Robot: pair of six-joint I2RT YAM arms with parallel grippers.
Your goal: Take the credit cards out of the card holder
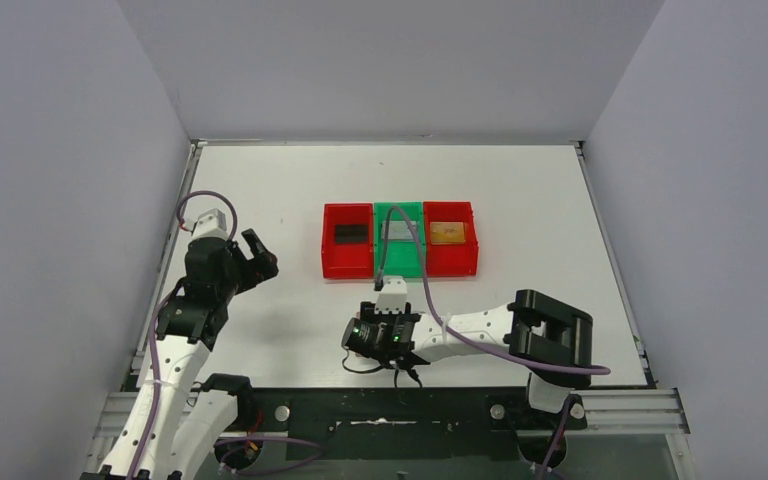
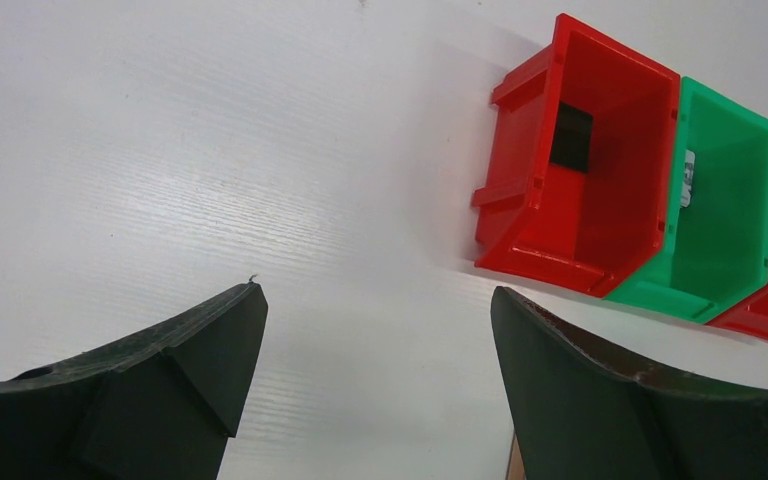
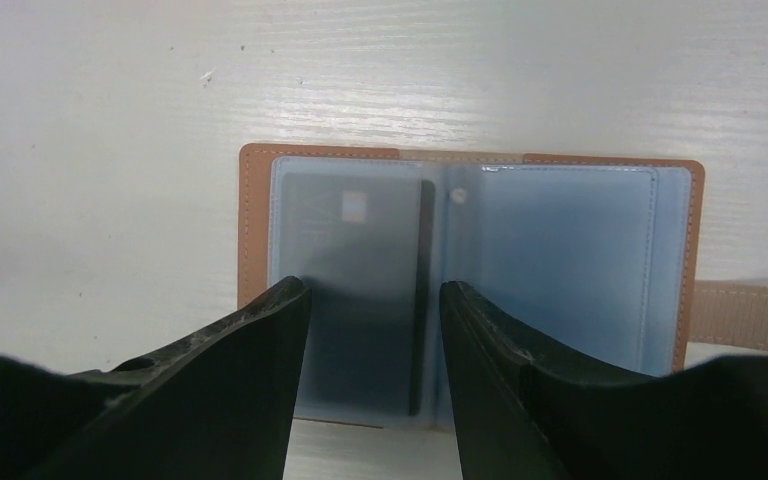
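The card holder (image 3: pixel 252 230) lies open flat on the white table, tan leather outside and pale blue pockets inside, its strap tab (image 3: pixel 750 310) sticking out to the right. A dark credit card (image 3: pixel 355 240) sits inside the left pocket; the right pocket (image 3: pixel 560 260) looks empty. My right gripper (image 3: pixel 372 288) hovers over the near edge of the left pocket, jaws partly apart over the dark card with nothing clamped between them. In the top view its wrist (image 1: pixel 385 330) covers the holder. My left gripper (image 2: pixel 377 292) is open wide over bare table at the left (image 1: pixel 257 255).
Three small bins stand in a row mid-table: a red bin (image 1: pixel 326 245) with a black card (image 1: pixel 349 234), a green bin (image 1: pixel 400 268) with a silver-grey card (image 1: pixel 397 231), and a red bin (image 1: pixel 474 245) with a gold-orange card (image 1: pixel 446 232). Grey walls enclose the table.
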